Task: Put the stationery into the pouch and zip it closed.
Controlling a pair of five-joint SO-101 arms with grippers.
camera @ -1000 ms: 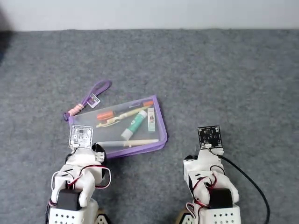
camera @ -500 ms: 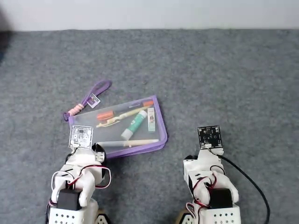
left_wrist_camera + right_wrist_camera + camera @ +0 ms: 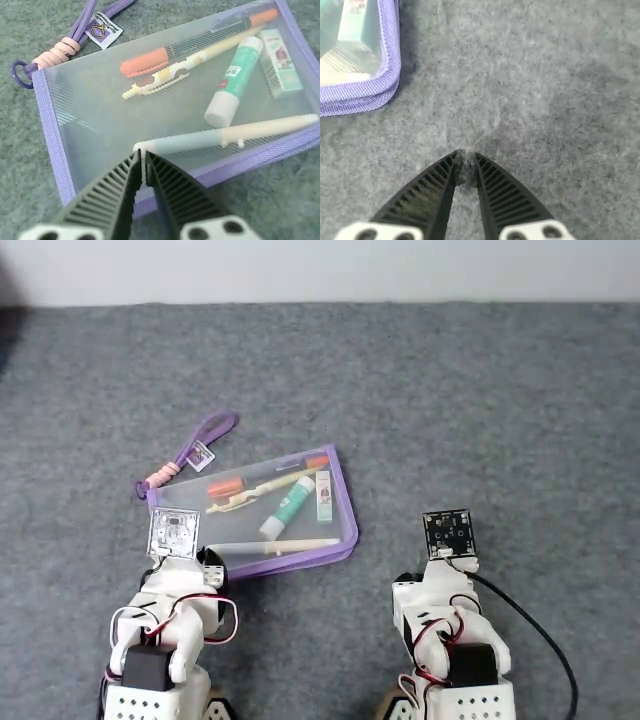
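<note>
The pouch (image 3: 255, 515) lies flat on the grey surface (image 3: 470, 400), in its left half and nearer the edge where the two arms stand than the far edge. It is turned slightly, so its right end sits a little farther back. It is a see-through mesh pouch (image 3: 100, 125) with purple edging, and all the stationery is inside it:

- An orange marker (image 3: 145, 61) and a patterned pen (image 3: 190, 62) lie along the far side.
- A green and white glue stick (image 3: 232, 80) lies slantwise in the middle.
- A small boxed eraser (image 3: 280, 67) sits at the right end.
- A long pale pen (image 3: 225, 137) lies along the near side.

A purple strap (image 3: 205, 435) with a pink coil (image 3: 55, 52) and a small tag (image 3: 103, 34) runs off the pouch's far left corner toward the far edge of the surface. Whether the zip is fully drawn I cannot tell.

The left gripper (image 3: 144, 160) hangs over the near edge of the pouch, just by the blunt end of the long pale pen. Its jaws are pressed together with nothing between them.

The right gripper (image 3: 466, 162) is over bare surface, off the pouch's near right corner (image 3: 365, 95) and apart from it. Its claw is likewise closed to a sliver and holds nothing.
</note>
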